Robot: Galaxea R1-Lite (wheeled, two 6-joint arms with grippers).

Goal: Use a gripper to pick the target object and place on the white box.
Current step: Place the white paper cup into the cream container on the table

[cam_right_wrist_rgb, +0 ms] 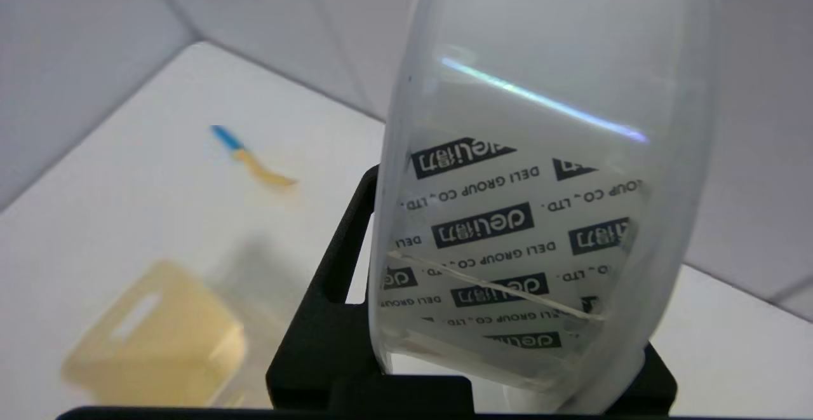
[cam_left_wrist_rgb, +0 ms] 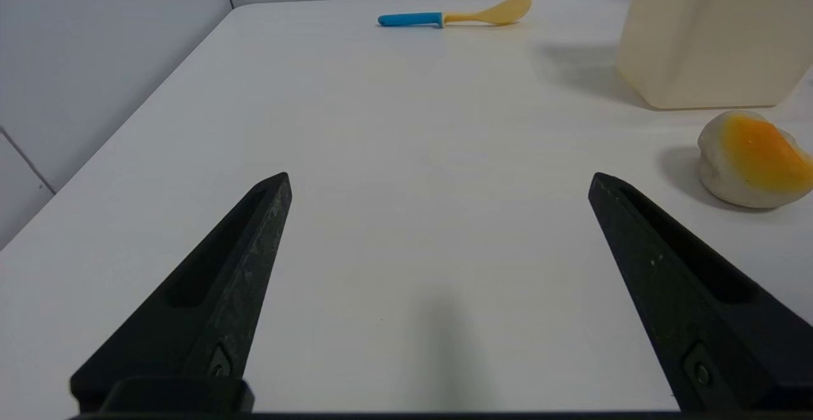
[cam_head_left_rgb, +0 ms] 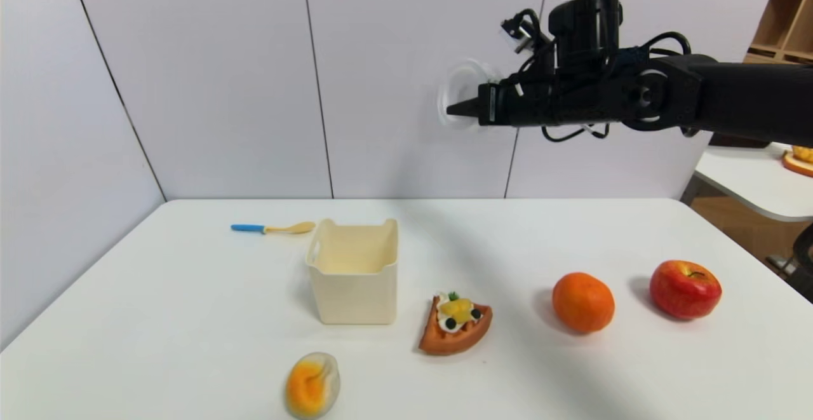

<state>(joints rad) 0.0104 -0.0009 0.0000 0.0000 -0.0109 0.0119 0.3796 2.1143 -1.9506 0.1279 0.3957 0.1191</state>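
My right gripper [cam_head_left_rgb: 458, 109] hangs high above the table's far half, in front of the back wall, pointing left. It is shut on the target object [cam_head_left_rgb: 458, 82], a translucent white round disc. In the right wrist view the target object [cam_right_wrist_rgb: 540, 153] fills the middle, with printed labels showing through it and a black finger [cam_right_wrist_rgb: 336, 267] against its side. The white box [cam_head_left_rgb: 354, 274] stands empty on the table, below and to the left of that gripper. My left gripper [cam_left_wrist_rgb: 439, 182] is open low over bare tabletop, with nothing between its fingers.
A blue-handled spoon [cam_head_left_rgb: 273, 228] lies behind the box. A waffle slice [cam_head_left_rgb: 454, 325], an orange [cam_head_left_rgb: 583, 302] and an apple [cam_head_left_rgb: 685, 288] sit to its right. A white-and-yellow lump [cam_head_left_rgb: 312, 385] lies near the front edge. A second table [cam_head_left_rgb: 749, 178] stands at far right.
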